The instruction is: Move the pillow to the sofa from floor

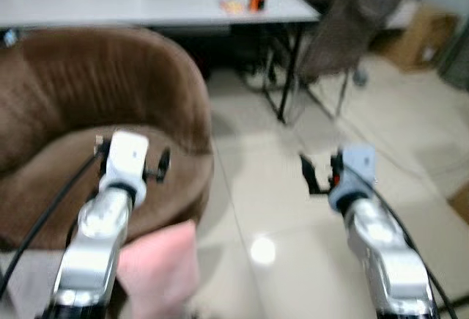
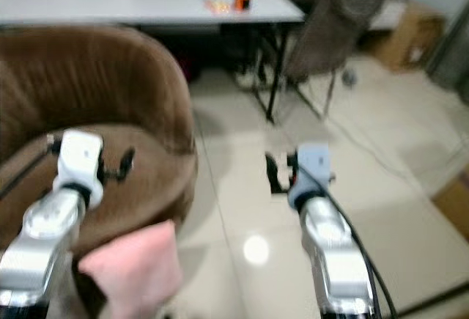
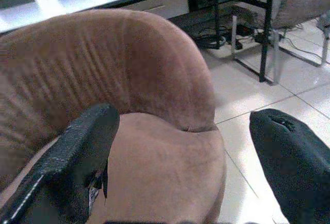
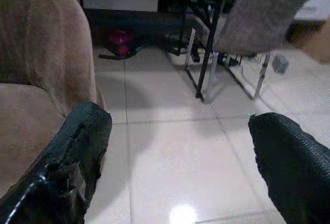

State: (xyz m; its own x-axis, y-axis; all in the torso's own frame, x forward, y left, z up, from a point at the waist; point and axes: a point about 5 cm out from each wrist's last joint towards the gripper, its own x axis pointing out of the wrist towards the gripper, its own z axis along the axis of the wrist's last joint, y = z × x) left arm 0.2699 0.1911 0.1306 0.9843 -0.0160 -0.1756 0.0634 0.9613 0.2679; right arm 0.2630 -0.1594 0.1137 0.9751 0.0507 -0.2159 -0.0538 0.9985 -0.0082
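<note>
Glossy tiled floor (image 1: 293, 209), white table (image 1: 146, 0), chair (image 1: 344, 29).

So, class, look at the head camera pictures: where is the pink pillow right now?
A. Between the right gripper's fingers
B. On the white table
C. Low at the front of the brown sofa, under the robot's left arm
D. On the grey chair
C: the pink pillow lies low against the brown sofa front, beneath the left arm; both grippers are open and hold nothing.

Both eye views are blurred. My left arm covers part of the pink pillow (image 1: 161, 264), and the picture's lower edge cuts it off. The small orange things (image 1: 248, 1) on the table (image 1: 146, 0) are too blurred to identify. The sofa (image 3: 129, 105) runs past the frame's edge.
</note>
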